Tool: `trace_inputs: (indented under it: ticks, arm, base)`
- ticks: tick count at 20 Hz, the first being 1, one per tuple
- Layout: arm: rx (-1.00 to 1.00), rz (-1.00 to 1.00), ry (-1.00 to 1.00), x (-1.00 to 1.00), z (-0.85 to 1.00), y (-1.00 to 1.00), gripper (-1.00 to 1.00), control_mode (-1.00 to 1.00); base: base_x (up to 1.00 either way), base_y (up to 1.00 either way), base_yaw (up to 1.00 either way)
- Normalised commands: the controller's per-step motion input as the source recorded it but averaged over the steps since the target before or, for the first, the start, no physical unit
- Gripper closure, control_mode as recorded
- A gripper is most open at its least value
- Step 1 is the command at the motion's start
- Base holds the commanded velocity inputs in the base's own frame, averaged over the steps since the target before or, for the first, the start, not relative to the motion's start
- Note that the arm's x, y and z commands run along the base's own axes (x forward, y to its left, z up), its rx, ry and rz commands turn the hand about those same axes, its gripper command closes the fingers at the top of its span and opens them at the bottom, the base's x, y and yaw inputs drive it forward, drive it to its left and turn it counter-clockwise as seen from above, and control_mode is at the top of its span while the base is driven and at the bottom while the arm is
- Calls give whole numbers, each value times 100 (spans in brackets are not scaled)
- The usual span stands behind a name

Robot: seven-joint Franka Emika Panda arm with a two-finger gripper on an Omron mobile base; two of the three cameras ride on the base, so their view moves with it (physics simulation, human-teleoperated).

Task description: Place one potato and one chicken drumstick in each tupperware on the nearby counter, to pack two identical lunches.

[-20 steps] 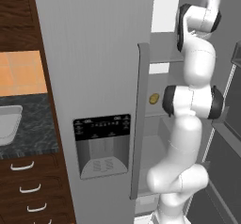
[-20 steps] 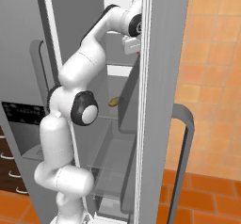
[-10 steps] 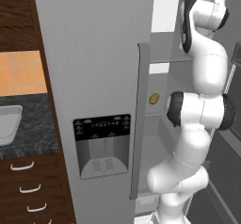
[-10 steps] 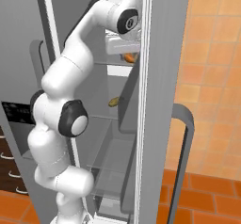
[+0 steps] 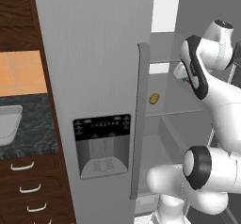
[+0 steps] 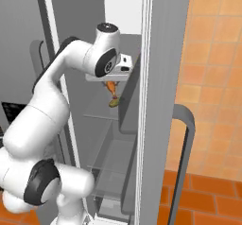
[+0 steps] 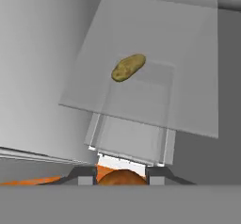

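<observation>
My gripper point(image 6: 111, 83) is inside the open fridge and is shut on the chicken drumstick point(image 6: 111, 88), an orange piece that hangs from it just above a glass shelf. The hand view shows the drumstick's rounded end point(image 7: 121, 177) between the fingertips of the gripper point(image 7: 121, 175). A yellowish-olive potato point(image 7: 128, 67) lies on that glass shelf below the gripper, and it also appears as the potato point(image 6: 113, 103) in the right base view and the potato point(image 5: 154, 98) in the left base view. One pale tupperware point(image 5: 8, 124) sits on the dark speckled counter point(image 5: 33, 138) at the far left.
The shut left fridge door point(image 5: 94, 77), with its dispenser panel and tall handle point(image 5: 140, 124), stands between the fridge interior and the counter. The open right door point(image 6: 160, 101) edges the compartment on the right. Glass shelves point(image 7: 141, 100) and a drawer lie below.
The arm has folded down and the hand has dropped from the upper shelf area toward the potato's shelf, carrying the drumstick. The potato has not moved.
</observation>
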Motion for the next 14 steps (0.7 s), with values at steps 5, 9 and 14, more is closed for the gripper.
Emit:
trace_inputs:
  ticks: [5, 9, 14]
  arm:
    - [0, -4, 1, -100, -2, 6, 100, -100]
    - [2, -8, 2, -100, 0, 25, 100, -100]
    - [4, -9, 3, -100, 0, 37, 100, -100]
  base:
    - [0, 0, 0]
    - [0, 0, 0]
    - [0, 0, 0]
